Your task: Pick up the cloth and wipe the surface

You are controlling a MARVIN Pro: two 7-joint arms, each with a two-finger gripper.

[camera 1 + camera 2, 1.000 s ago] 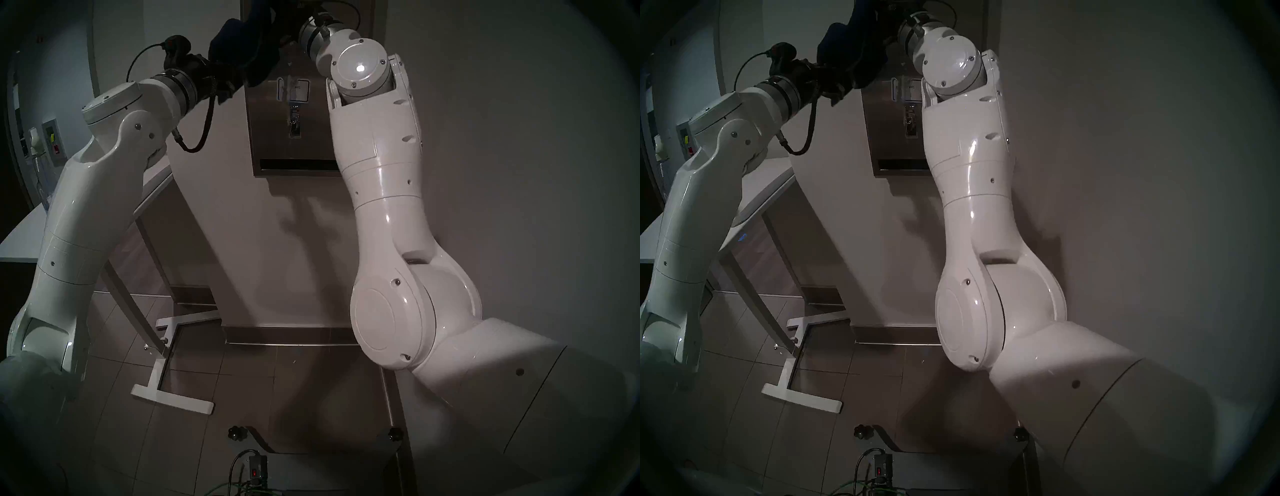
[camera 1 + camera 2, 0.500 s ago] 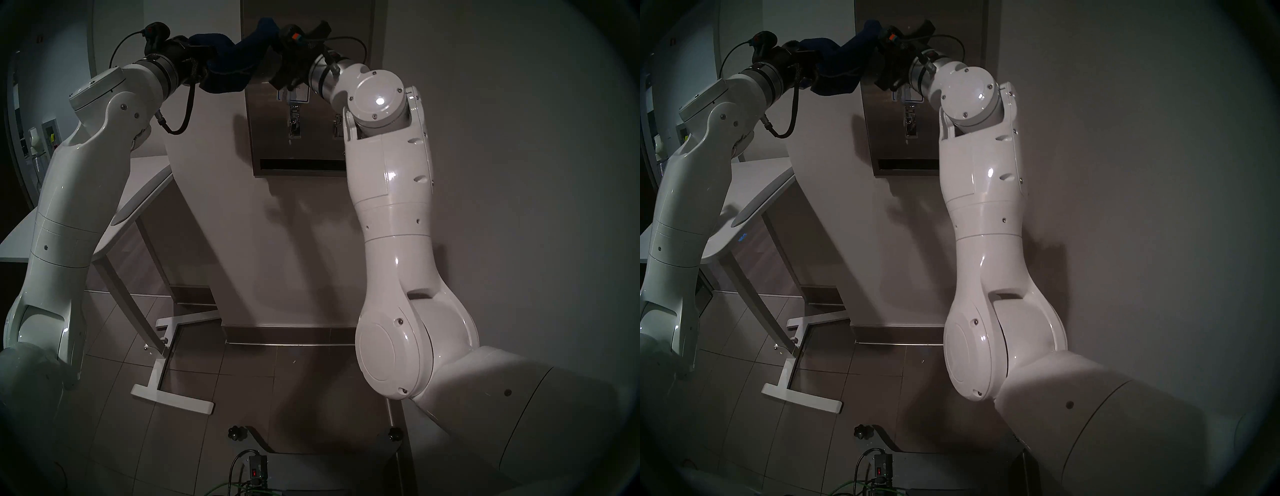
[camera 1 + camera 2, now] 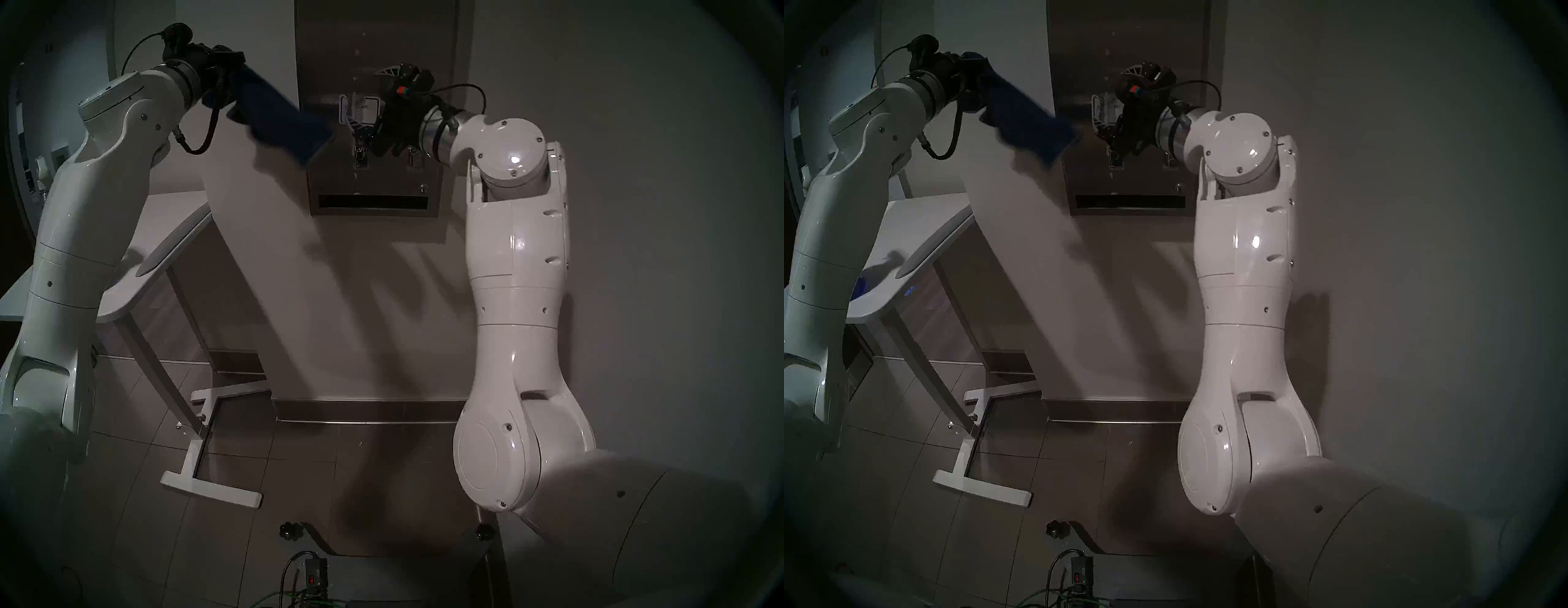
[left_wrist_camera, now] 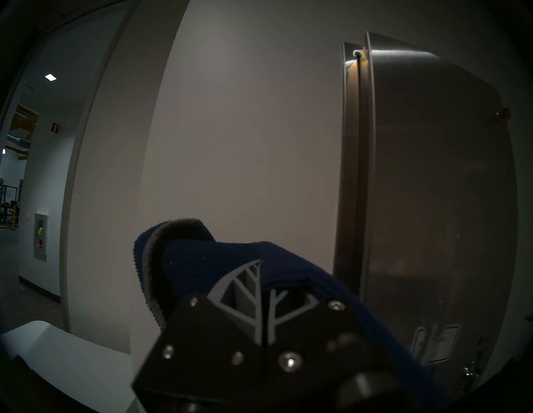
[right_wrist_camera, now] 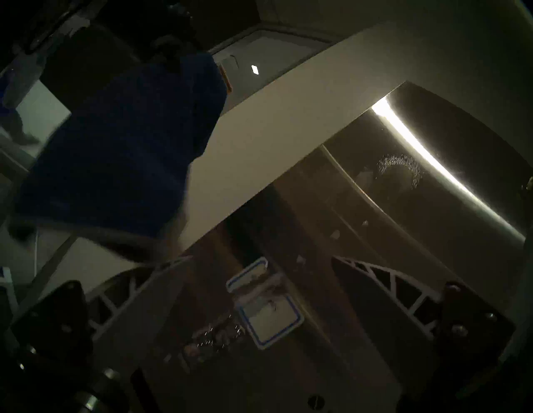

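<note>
The dark navy cloth [image 3: 284,123] hangs from my left gripper [image 3: 235,78], which is shut on its upper end. The cloth's loose end reaches just to the left edge of the surface, a tall brushed-steel dispenser panel [image 3: 382,46]. In the left wrist view the fingers [image 4: 248,291] pinch the cloth [image 4: 202,259], with the panel [image 4: 432,173] to the right. My right gripper [image 3: 373,99] stands open and empty in front of the panel's blue-bordered label [image 3: 365,108]. The right wrist view shows its gripper [image 5: 259,258] spread over the label [image 5: 271,317], the cloth [image 5: 124,144] off to the left.
Two small levers [image 3: 360,155] and a dark slot [image 3: 373,201] sit low on the panel. A white table [image 3: 169,237] stands at the left against the wall, its foot [image 3: 212,488] on the tiled floor. Cables and a small box [image 3: 312,573] lie at my base.
The right gripper has let go of the cloth, opened and dropped down to the right. The left arm has drawn the cloth left, off the panel, and it now hangs from the left gripper alone.
</note>
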